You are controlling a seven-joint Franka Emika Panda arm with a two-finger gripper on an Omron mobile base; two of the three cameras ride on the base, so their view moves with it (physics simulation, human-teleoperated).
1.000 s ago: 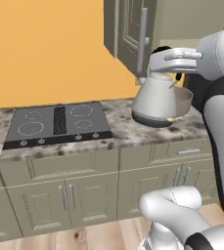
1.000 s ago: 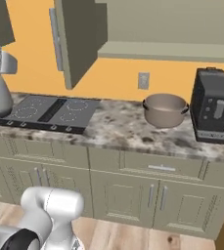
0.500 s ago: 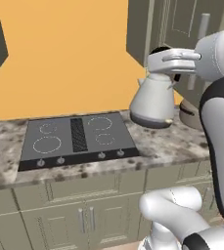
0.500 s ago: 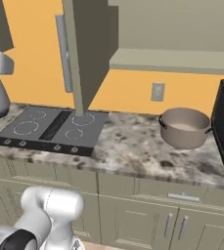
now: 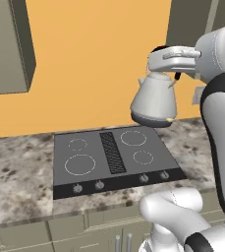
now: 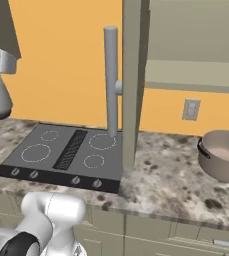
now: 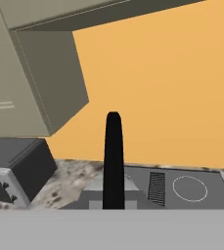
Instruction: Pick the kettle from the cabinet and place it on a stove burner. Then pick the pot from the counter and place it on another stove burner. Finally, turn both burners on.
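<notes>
1. Tool [image 5: 165,53] first: it grips the black hoop handle of the kettle [image 5: 154,101] from the side, closed on it, and carries the kettle in the air.
2. Counter [image 6: 171,182]: the speckled granite worktop runs across both base views, with olive-grey drawer fronts [image 5: 79,229] below its front edge.
3. Cabinet [image 6: 191,75]: the open olive-grey wall unit sits at upper right in the right base view, its long flat shelf board above a wall outlet [image 6: 190,109]. An open cabinet door [image 6: 132,82] with a long bar handle [image 6: 111,80] stands edge-on in front of it.
4. Cooktop [image 5: 111,157]: flat and dark grey, set into the counter, with a vent grille [image 5: 112,152] down the middle and knobs [image 5: 99,185] along the front edge.
5. Pot [image 6: 222,155]: wide and tan-grey, it stands on the counter at the right edge of the right base view, well apart from the cooktop.
6. Kettle: silver-grey, it hangs above the cooktop's far right corner, clear of the surface, spout toward the left in the left base view.
7. Stove burner [image 5: 79,164]: the large white ring left of the grille lies bare, well apart from the kettle.
8. Kettle handle, in the hand view: it rises as a dark upright bar at the bottom centre.
</notes>
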